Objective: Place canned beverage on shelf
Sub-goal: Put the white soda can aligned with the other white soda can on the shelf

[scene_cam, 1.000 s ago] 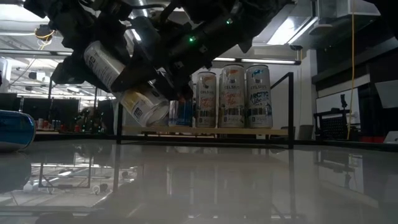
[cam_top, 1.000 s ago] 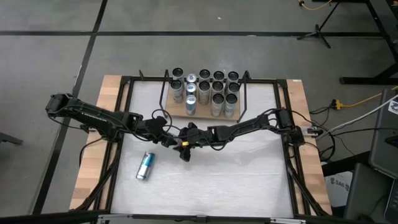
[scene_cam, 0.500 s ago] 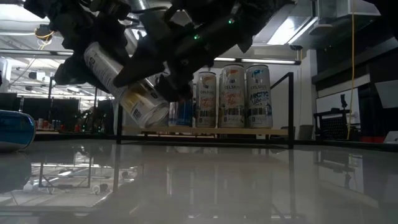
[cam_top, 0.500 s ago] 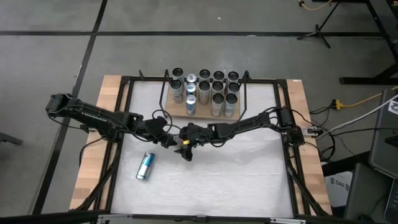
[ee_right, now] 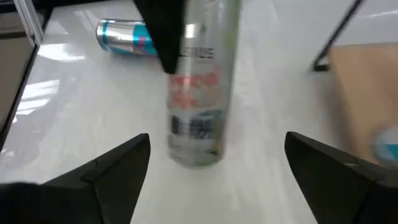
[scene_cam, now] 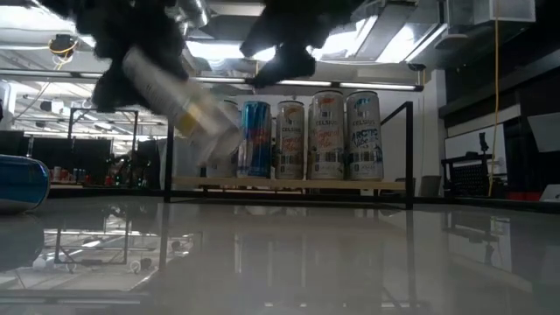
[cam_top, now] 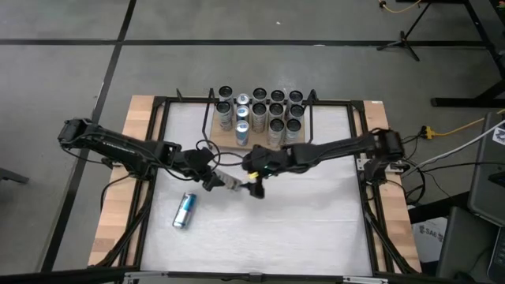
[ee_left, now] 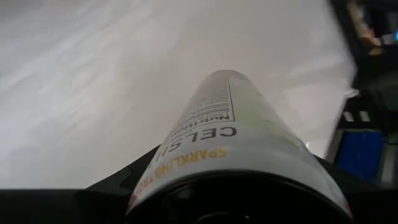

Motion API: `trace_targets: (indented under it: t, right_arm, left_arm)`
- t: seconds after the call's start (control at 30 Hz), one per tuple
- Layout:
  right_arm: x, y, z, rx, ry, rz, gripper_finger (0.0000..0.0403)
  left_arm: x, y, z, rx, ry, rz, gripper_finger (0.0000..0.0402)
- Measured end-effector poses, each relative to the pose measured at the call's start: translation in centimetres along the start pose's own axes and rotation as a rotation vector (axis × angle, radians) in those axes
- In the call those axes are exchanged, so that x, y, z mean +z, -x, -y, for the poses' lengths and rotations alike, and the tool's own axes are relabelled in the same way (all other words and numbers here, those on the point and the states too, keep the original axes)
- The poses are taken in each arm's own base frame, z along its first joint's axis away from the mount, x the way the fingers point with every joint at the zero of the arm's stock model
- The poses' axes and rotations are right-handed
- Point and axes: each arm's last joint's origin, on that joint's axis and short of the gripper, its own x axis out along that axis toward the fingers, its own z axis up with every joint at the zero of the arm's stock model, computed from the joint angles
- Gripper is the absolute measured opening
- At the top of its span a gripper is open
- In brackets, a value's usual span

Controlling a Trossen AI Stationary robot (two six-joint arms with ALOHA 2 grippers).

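Release at the right gripper: fingers closed around the can a second ago, now spread wide on either side and touching nothing. Pulled back a little toward the shelf as well. Left gripper unchanged, clamped on the can's top end, so now the only grip. Can tilted in the air above mid-table, well short of the shelf, free end pointing toward the right gripper.

Meaning for the task, as a judgement: looks like a regrasp or a failed handover, not a placement. Nothing set down yet. Shelf already crowded with upright cans, with bare board only at the front left and front middle, so a narrow slot to aim for. Blue can lying on its side on the table, near the left arm, untouched.
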Motion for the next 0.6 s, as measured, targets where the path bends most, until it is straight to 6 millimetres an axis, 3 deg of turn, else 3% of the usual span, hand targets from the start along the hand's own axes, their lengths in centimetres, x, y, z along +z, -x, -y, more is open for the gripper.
trace_targets:
  t: [0.3, 0.6]
  right_arm:
    - [1.4, 9.5, 0.4, -0.095, 0.027, 0.030, 0.0363]
    - [0.6, 19.5, 0.9, -0.221, -0.030, 0.129, 0.0363]
  left_arm:
    - [4.5, 2.8, 4.8, -0.008, -0.221, 0.077, 0.0243]
    - [10.5, 4.7, 9.6, 0.107, -0.530, 0.043, 0.0243]
